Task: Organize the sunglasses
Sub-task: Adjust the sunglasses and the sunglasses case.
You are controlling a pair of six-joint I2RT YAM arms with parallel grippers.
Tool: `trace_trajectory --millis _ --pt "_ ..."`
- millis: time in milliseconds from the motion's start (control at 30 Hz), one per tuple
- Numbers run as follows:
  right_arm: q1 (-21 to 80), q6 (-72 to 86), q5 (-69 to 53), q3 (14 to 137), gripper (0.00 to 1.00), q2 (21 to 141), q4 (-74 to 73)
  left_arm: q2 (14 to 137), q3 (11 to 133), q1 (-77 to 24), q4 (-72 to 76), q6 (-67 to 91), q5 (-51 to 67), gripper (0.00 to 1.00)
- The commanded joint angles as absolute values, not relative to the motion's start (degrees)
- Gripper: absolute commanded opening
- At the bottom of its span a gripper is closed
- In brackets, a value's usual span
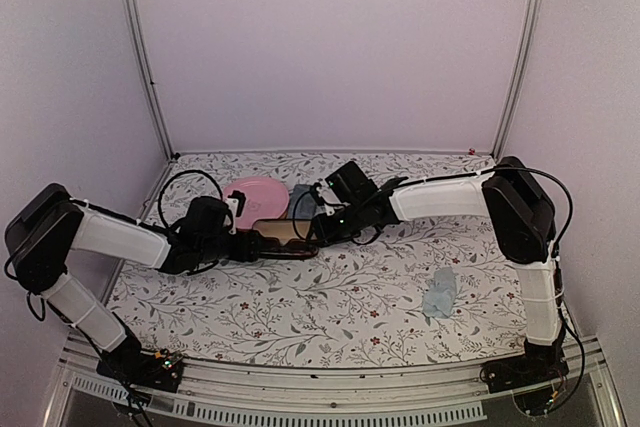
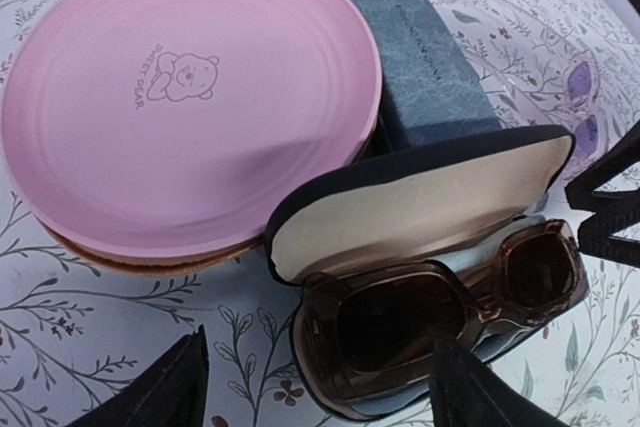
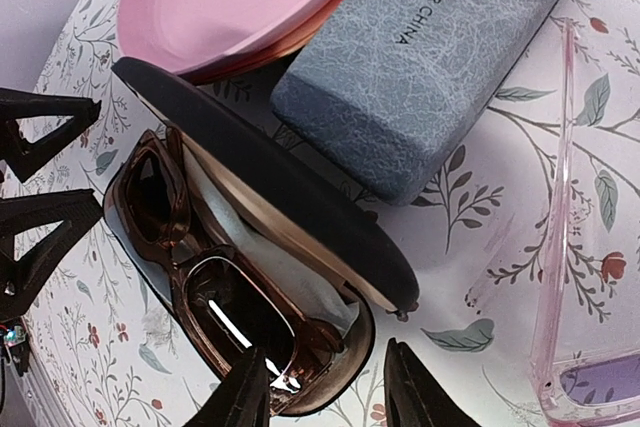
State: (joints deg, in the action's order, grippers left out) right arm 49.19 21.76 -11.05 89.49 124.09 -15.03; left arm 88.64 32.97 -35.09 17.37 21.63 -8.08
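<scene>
The reddish-brown sunglasses [image 2: 440,307] [image 3: 200,267] lie lens-up inside an open black oval case [image 2: 420,197] [image 3: 280,187] [image 1: 280,237] on a pale cloth lining. The pale pinkish sunglasses [image 3: 560,247] [image 2: 560,77] lie on the table beyond the case. My left gripper [image 2: 320,392] [image 1: 250,244] is open wide at the case's left end. One of its fingers is over the table and the other over the case rim. My right gripper [image 3: 325,397] [image 1: 312,229] is partly closed and straddles the case's other end.
A pink plate [image 2: 190,97] [image 1: 258,195] on a stack sits just behind the black case. A shut grey-blue rectangular case [image 2: 430,67] [image 3: 420,67] lies beside it. A small light blue cloth [image 1: 440,292] lies at the right front of the floral table.
</scene>
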Motion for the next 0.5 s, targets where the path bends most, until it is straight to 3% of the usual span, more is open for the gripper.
trace_trajectory --millis 0,467 --pt "48.85 21.17 -11.09 90.95 0.41 124.93 -15.38 88.68 33.62 -33.69 19.72 22.31 -7.18 0.77" --pt "48.86 21.36 -11.20 90.87 0.41 126.10 -15.56 95.45 37.00 -32.92 19.77 20.92 -8.29 0.73"
